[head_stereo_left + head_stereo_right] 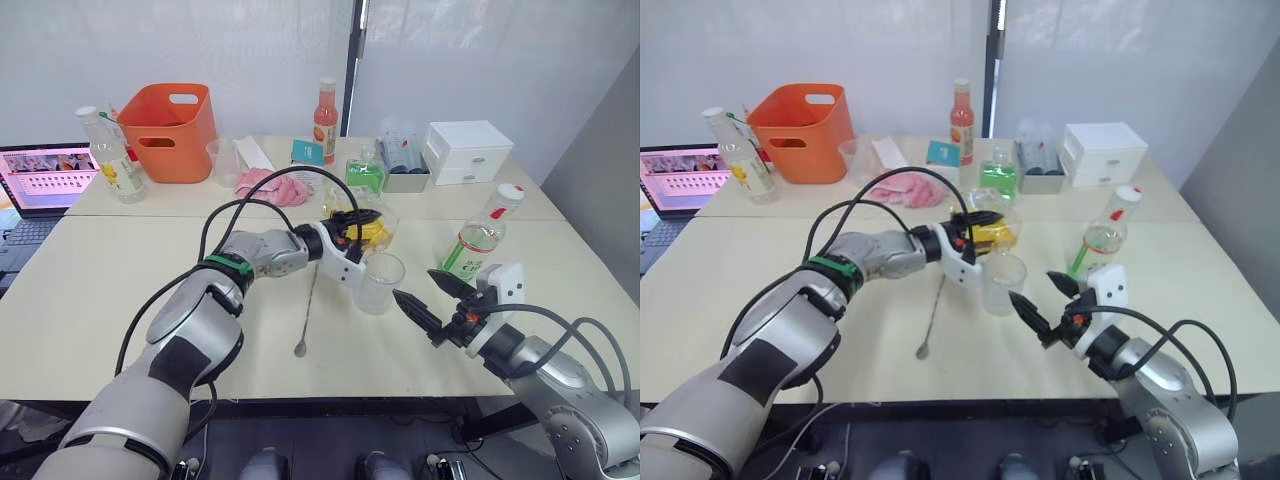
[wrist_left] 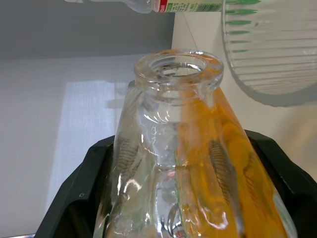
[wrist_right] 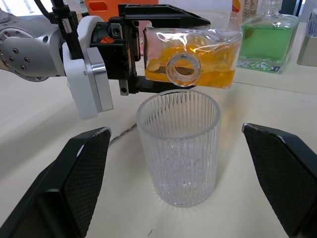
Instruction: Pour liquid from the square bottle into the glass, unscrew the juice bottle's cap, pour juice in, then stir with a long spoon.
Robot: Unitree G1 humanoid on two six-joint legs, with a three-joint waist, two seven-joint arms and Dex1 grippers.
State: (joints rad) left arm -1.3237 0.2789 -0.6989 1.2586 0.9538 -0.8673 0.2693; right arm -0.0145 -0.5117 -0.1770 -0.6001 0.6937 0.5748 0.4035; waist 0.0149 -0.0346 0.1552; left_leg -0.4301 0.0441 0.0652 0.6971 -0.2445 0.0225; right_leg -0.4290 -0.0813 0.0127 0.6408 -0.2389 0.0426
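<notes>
The left gripper (image 3: 130, 54) clamps the square bottle (image 3: 190, 57), tipped sideways near the table's middle, mouth just above the glass (image 3: 178, 148). The right gripper (image 1: 432, 302) waits beside the glass, fingers spread, holding nothing. Risk: the mouth sits near the far rim, so liquid may spill outside; the unsteadied glass could topple.

We find no readable text: the labels on the slim clear plastic bottle (image 1: 478, 238) and yellow-labelled clear bottle (image 1: 112, 158) are illegible.
</notes>
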